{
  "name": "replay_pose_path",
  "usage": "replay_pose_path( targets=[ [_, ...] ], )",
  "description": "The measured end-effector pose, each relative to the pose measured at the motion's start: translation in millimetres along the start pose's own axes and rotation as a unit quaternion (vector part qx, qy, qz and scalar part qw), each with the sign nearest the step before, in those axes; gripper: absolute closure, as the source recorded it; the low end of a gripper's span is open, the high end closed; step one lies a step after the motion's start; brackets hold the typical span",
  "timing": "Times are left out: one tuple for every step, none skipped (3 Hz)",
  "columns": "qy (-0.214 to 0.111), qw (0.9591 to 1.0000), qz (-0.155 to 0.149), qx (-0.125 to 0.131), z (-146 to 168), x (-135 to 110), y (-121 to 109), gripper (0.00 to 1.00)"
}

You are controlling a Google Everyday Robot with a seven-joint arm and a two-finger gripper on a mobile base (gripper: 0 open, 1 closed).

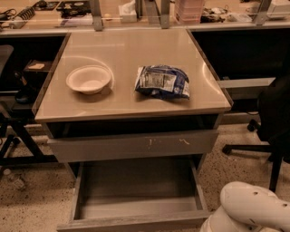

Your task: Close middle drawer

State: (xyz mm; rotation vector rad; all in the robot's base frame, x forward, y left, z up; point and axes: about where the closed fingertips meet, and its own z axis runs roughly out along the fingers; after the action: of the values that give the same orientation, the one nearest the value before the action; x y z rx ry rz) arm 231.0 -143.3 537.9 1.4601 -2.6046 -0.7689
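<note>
The middle drawer is pulled far out of the grey cabinet, and its plain front reaches the lower edge of the view. Its inside looks empty. Above it, the taller front with pale scratch marks stands slightly out from the cabinet. My gripper is out of view. Only a white rounded part of my arm shows at the bottom right, beside the open drawer's right corner.
A white bowl and a blue snack bag lie on the cabinet top. A black office chair stands to the right and dark furniture legs to the left. A cluttered shelf runs along the back.
</note>
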Motion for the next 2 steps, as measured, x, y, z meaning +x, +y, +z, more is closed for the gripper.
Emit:
replay_pose_path(
  targets=[
    [-0.038,0.9987,0.033,0.004,52.4,3.2,-35.6,1.0],
    [-0.039,0.9987,0.034,0.003,54.0,3.0,-35.7,1.0]
  ],
)
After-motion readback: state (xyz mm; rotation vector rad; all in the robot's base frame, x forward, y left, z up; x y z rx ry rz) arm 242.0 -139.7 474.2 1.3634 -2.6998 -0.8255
